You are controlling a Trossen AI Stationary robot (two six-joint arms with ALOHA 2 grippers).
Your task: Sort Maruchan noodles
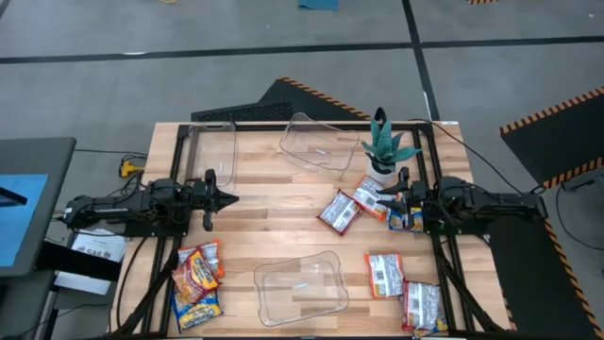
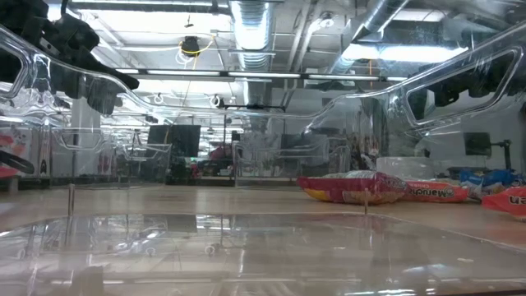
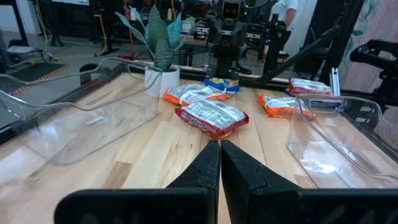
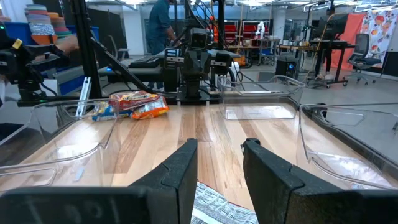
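Observation:
Several Maruchan noodle packets lie flat on the wooden table. A pile of orange and yellow ones [image 1: 196,283] is at the near left. Two red-and-white ones [image 1: 340,211] [image 1: 370,199] lie in the middle right, a yellow-and-blue one [image 1: 408,220] under my right arm, and two more red-and-white ones [image 1: 384,274] [image 1: 423,307] at the near right. My left gripper [image 1: 229,198] [image 3: 219,155] hovers shut at the left, pointing level at the middle. My right gripper [image 1: 382,199] [image 4: 219,155] hovers open at the right, above a packet [image 4: 217,208], with nothing between its fingers.
Three clear plastic bins stand on the table: far left [image 1: 212,151], far middle [image 1: 321,144] and near middle [image 1: 302,288]. A potted plant [image 1: 387,151] stands at the far right beside my right gripper. Black frame rails [image 1: 179,179] run along the table's sides.

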